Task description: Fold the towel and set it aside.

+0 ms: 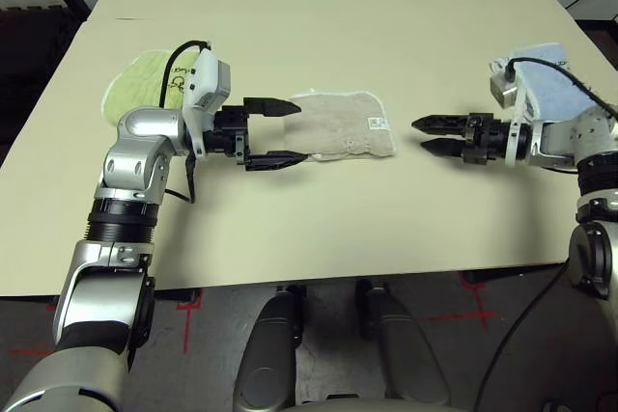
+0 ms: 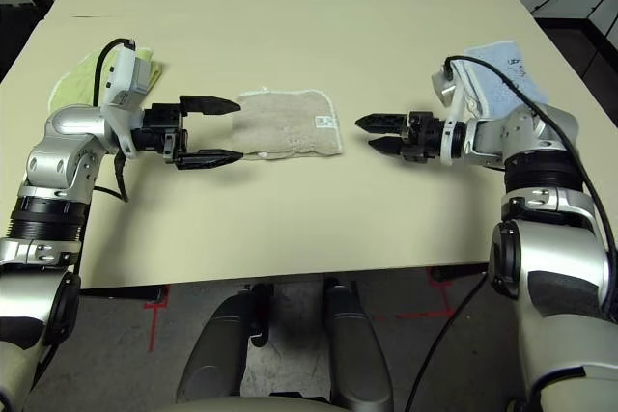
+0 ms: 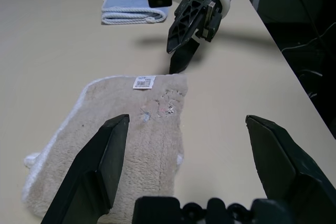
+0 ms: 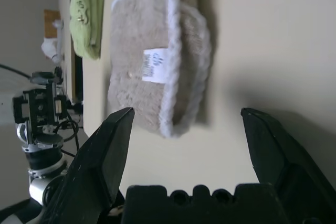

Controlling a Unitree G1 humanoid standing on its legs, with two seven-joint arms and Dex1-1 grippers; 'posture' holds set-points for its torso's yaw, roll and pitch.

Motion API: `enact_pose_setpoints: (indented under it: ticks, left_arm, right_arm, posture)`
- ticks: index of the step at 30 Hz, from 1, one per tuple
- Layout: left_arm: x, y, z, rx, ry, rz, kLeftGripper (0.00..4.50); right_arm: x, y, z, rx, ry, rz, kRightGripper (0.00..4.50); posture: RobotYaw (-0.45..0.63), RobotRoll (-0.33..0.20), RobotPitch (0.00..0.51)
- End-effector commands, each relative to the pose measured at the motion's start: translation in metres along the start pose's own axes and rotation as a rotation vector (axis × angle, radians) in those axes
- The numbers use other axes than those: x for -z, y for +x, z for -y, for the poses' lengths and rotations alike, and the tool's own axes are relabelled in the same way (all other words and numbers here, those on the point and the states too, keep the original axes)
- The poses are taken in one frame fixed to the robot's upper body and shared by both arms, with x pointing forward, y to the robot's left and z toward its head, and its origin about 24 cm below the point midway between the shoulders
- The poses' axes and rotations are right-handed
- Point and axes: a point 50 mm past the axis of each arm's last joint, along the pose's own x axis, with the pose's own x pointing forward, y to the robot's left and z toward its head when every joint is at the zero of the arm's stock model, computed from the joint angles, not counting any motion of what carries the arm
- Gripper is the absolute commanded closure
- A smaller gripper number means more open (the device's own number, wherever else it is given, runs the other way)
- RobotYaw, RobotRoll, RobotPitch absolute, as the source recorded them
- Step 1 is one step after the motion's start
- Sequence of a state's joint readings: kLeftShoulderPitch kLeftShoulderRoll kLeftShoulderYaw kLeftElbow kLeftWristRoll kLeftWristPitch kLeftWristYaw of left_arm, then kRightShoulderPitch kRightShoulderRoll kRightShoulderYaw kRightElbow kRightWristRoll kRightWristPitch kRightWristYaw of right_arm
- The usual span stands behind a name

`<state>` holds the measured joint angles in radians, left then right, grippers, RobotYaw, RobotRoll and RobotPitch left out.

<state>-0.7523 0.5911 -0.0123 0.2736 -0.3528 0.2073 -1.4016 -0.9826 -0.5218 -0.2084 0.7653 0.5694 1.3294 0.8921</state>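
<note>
The silver arms, left point(image 1: 101, 308) and right point(image 2: 555, 262), come nearest, reaching over the table point(image 1: 290, 224). The left claw point(image 1: 303, 130) is spread wide, with nothing in its grip; its tips are at the towel's near side, and whether they touch it I can't tell. The right claw point(image 1: 417, 133) is wide open too, empty, just clear of the towel's other side. The towel point(image 1: 338, 130) lies folded between the claws, its white label point(image 1: 378, 123) toward the right one. Outward of the left claw is the green towel point(image 1: 140, 89); outward of the right, the blue towel point(image 1: 552, 89).
</note>
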Motion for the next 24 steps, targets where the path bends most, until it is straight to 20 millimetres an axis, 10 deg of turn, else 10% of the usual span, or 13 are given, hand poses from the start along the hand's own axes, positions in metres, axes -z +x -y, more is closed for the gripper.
enact_pose_setpoints:
  ticks: [1, 19, 24]
  left_arm:
    - [0.000, 0.002, 0.004, 0.021, 0.000, -0.007, 0.00]
    - [-0.001, 0.000, 0.006, 0.023, -0.012, -0.023, 0.00]
    - [-0.001, 0.000, 0.006, 0.028, -0.014, -0.025, 0.00]
  right_arm:
    - [0.005, 0.016, 0.003, 0.018, 0.006, -0.028, 0.05]
    - [0.008, 0.045, -0.004, -0.020, -0.036, -0.088, 0.05]
    - [0.011, 0.046, -0.003, -0.020, -0.035, -0.107, 1.39]
  posture:
    - [0.10, 0.000, 0.236]
    - [0.10, 0.000, 0.242]
    - [0.10, 0.000, 0.243]
